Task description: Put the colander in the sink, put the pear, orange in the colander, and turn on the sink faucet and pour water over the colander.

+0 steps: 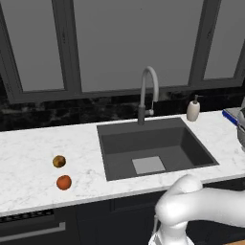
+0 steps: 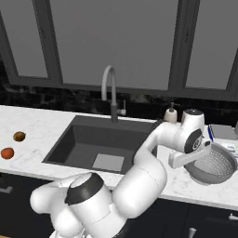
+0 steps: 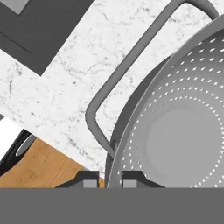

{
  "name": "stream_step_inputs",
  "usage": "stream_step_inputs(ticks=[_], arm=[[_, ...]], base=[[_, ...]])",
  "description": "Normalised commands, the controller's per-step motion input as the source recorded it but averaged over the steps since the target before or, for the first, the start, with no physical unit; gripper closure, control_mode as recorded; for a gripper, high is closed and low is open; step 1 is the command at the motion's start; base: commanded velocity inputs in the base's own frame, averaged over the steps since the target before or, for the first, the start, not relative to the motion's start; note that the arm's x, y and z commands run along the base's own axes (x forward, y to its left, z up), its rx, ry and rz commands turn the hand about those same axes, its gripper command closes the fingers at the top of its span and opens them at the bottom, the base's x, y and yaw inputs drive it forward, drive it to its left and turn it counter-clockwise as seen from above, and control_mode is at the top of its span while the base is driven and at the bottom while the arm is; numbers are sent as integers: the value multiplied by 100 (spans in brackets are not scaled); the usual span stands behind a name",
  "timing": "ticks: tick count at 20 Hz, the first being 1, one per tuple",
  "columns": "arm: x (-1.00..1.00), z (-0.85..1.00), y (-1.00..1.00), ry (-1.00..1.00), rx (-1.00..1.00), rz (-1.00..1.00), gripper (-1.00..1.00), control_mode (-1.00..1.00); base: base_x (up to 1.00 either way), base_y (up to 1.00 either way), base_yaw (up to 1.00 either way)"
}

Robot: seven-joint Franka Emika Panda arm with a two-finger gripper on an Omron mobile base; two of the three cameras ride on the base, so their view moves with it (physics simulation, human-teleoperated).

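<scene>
The robot's gripper [image 3: 109,179] is clamped on the rim of the colander [image 3: 175,135], one fingertip [image 3: 90,180] outside the wall and the other inside, just below the looped side handle [image 3: 122,74]. The colander sits on the marble counter [image 2: 186,181] to the right of the sink [image 2: 93,144], not yet in it. A good lift would probably go straight up first, keeping the bowl level so the thin rim does not slip, then swing left over the basin. Far beyond the fingers, past the sink, the pear [image 1: 59,161] and orange [image 1: 63,182] lie near each other. Behind stand the faucet [image 2: 110,90], a soap dispenser [image 2: 171,114] and dark windows [image 1: 139,43].
</scene>
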Motion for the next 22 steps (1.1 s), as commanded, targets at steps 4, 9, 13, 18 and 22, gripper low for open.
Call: stream_step_inputs(ticks=[4,9,13,18,22], arm=[[-59,80,94,-18,-1,-7,100,-100],[-10,68,100,-9,-10,-14,100,-100],[0,52,100,0,-8,-9,100,-100],[5,22,100,-5,-8,-1,100,-100],[8,0,100,4,-4,-5,100,-100]], base=[[0,0,0],[0,0,0],[0,0,0],[0,0,0],[0,0,0]])
